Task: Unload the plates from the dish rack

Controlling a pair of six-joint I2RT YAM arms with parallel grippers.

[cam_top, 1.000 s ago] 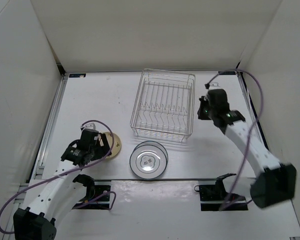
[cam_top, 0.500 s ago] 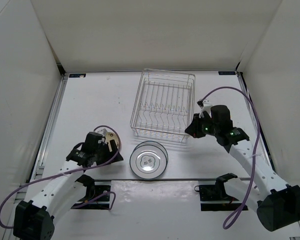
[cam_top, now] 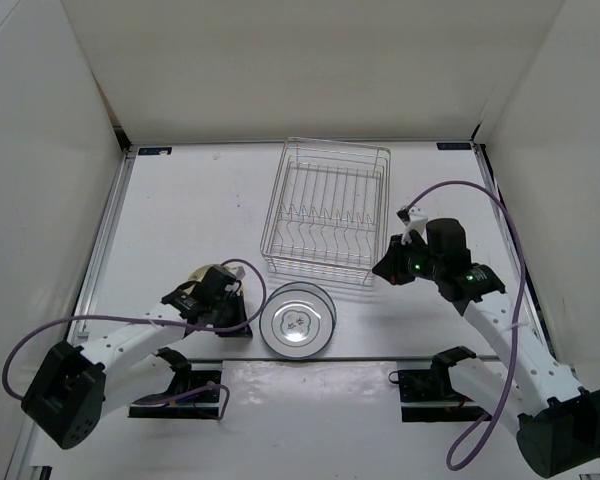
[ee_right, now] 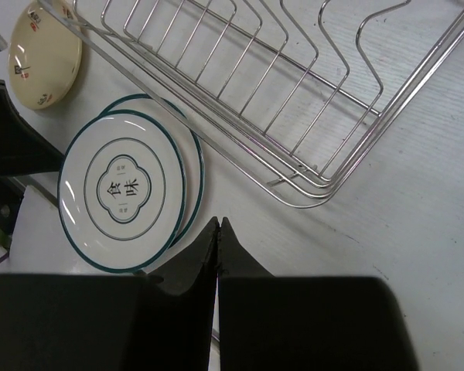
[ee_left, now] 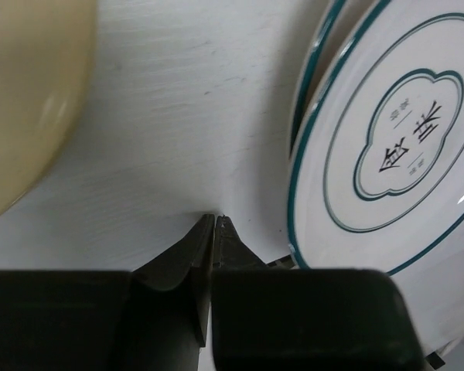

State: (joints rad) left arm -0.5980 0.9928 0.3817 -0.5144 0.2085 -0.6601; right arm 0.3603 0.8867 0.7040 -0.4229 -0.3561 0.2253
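The dish rack (cam_top: 332,208) (ee_right: 309,108) stands at mid-table with nothing between its wire dividers. Two white plates with dark rims lie stacked (cam_top: 297,320) (ee_right: 122,189) (ee_left: 398,147) on the table just in front of it. The tan plate (cam_top: 204,275) (ee_right: 45,52) (ee_left: 19,100) lies flat to their left, mostly hidden under my left arm in the top view. My left gripper (cam_top: 240,314) (ee_left: 215,219) is shut on nothing, low over the table between the tan plate and the stack. My right gripper (cam_top: 382,268) (ee_right: 219,221) is shut and empty beside the rack's front right corner.
White walls enclose the table on three sides. Purple cables (cam_top: 500,215) loop from both arms. Black base mounts (cam_top: 435,385) sit at the near edge. A metal rail (cam_top: 105,240) runs along the left side.
My left gripper moved off the tan plate, slid right toward the white stack and shut. My right arm swung from beside the rack down to its front right corner.
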